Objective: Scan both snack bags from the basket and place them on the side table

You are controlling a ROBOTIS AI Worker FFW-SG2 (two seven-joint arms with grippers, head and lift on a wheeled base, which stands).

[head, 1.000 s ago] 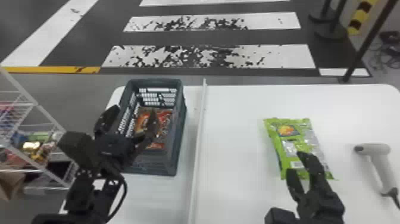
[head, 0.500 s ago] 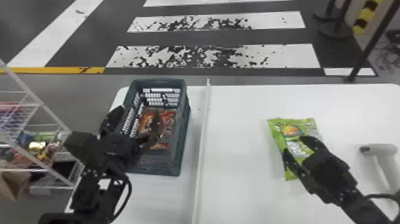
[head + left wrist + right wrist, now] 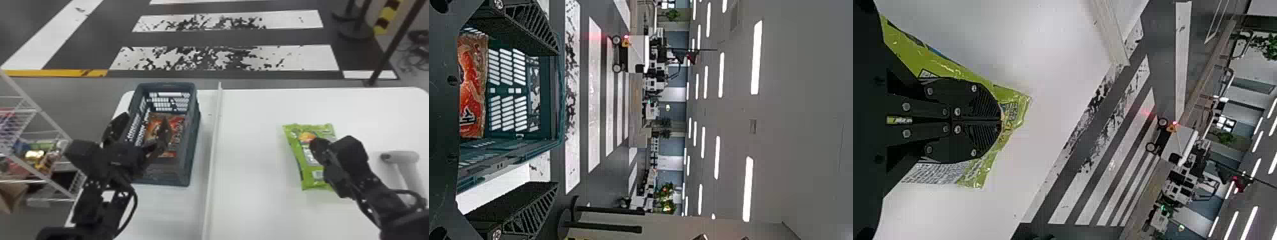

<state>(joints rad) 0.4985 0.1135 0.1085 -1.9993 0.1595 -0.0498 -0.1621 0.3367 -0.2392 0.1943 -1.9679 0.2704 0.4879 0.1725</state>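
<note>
1 basket [image 3: 169, 176], 1 scanner [image 3: 403, 157], 2 bags: orange-red bag [image 3: 179, 127] inside the basket, green bag [image 3: 300, 158] on the table, well right of it. Green one's glossy, creased, orange printed patch, whitish panel. Left gripper [image 3: 143, 120] spread at the basket, nothing held; right gripper [image 3: 315, 146] clenched over the green bag, can't tell if film's pinched.

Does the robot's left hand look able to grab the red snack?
Probably yes. The left hand is open and the basket has no lid over the red snack, though the hand would likely have to dip inside the basket's walls.
</note>
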